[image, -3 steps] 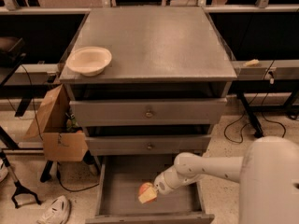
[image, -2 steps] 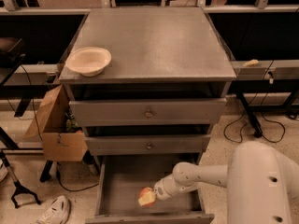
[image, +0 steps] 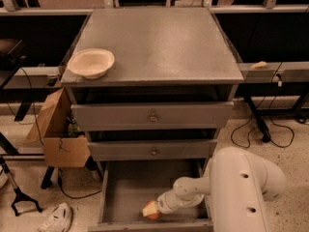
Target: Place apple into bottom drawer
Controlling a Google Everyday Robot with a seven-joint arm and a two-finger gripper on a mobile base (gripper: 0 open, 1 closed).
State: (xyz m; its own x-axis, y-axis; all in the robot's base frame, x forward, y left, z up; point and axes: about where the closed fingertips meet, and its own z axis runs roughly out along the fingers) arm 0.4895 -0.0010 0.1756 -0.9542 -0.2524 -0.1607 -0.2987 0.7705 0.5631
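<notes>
The bottom drawer [image: 126, 190] of the grey cabinet stands pulled open, showing its plain grey inside. My gripper [image: 150, 209] reaches into it from the right on a white arm and sits low near the drawer's front wall. Its pale fingers are opening around the small red-orange apple [image: 154, 216], which shows just under the fingertips, close to or on the drawer floor. Most of the apple is hidden by the fingers.
A cream bowl [image: 91, 63] sits at the left front of the cabinet top [image: 159, 37]. Two closed drawers with brass knobs [image: 153, 117] are above the open one. A cardboard box [image: 58, 137] and a shoe [image: 57, 219] lie on the floor at left, and cables [image: 270, 129] at right.
My gripper with the apple has moved lower and toward the drawer's front. My arm's white body has swung further into view at the lower right.
</notes>
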